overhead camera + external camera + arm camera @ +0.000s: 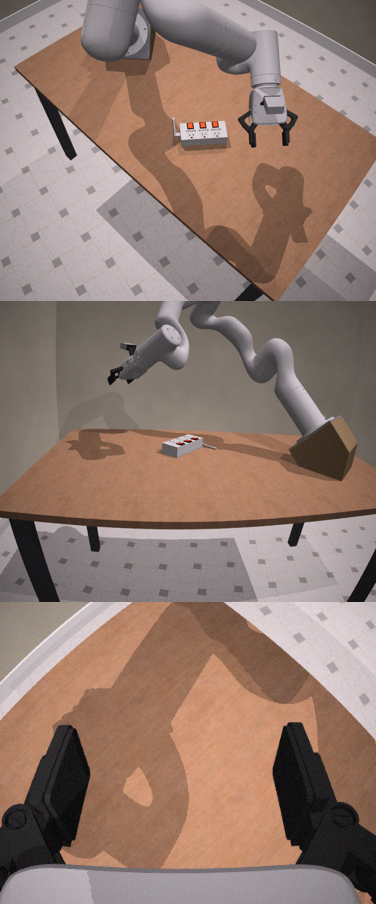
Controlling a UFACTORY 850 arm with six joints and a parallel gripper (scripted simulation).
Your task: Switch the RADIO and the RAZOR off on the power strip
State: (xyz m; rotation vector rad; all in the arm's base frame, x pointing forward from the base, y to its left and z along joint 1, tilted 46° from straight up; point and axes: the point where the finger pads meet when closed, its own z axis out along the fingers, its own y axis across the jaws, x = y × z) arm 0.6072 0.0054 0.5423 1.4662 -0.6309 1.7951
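A white power strip lies flat on the wooden table, right way up, with three orange-red rocker switches in a row. In the top view the labels read RADIO, RAZOR and a third one; the RADIO switch is at the left, the RAZOR switch in the middle, the third switch at the right. My gripper is open and empty. It hangs high above the table, off to the side of the strip's third-switch end. The wrist view shows table, shadow, tiled floor and my gripper's fingers.
The strip's short grey cord sticks out at the RADIO end. The arm's wedge-shaped base sits at one table corner. The table edge and tiled floor lie beyond the gripper.
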